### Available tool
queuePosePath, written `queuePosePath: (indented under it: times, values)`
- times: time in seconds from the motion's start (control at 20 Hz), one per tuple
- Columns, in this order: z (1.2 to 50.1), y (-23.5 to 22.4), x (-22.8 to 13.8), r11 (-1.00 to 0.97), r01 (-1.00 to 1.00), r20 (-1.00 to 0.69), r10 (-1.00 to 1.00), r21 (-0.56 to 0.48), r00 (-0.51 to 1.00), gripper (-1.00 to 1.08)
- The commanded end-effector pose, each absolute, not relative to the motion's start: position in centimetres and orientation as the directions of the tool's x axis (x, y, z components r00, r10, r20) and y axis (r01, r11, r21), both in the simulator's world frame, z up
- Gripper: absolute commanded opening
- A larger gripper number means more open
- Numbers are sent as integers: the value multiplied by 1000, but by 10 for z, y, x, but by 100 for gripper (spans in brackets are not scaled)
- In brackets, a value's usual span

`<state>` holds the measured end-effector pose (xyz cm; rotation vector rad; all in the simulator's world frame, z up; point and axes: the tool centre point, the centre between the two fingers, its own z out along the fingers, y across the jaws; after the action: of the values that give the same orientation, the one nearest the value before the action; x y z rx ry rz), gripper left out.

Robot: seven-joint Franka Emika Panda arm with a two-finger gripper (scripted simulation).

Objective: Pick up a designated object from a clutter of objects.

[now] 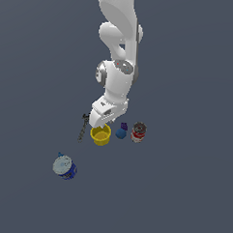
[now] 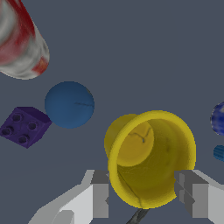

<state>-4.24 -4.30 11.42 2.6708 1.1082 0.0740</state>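
The yellow cup [image 1: 101, 137] stands upright among the clutter, directly under my gripper [image 1: 100, 126]. In the wrist view I look down into the cup [image 2: 151, 148], and my gripper [image 2: 146, 192] is open with one finger on each side of its rim. The left fingertip [image 2: 100, 192] sits just outside the wall and the right fingertip [image 2: 192, 194] is close against the other side. Whether the pads touch the cup I cannot tell. The cup rests on the floor.
A dark wrench [image 1: 83, 127] lies beside the cup on the exterior view's left. On the right are a blue ball [image 1: 120, 133] [image 2: 69, 105], a purple piece [image 1: 123, 125] [image 2: 24, 126] and a red-and-white can [image 1: 139, 132] [image 2: 19, 39]. A blue-and-white can [image 1: 65, 166] lies apart.
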Motion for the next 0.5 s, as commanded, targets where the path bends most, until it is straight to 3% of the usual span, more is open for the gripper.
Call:
queuePosePath:
  times: [0.0, 0.45]
  values:
    - [106, -40, -48, -649, 720, -50, 733, 244, 678, 28]
    - [96, -37, -56, -614, 753, -51, 766, 238, 641, 28]
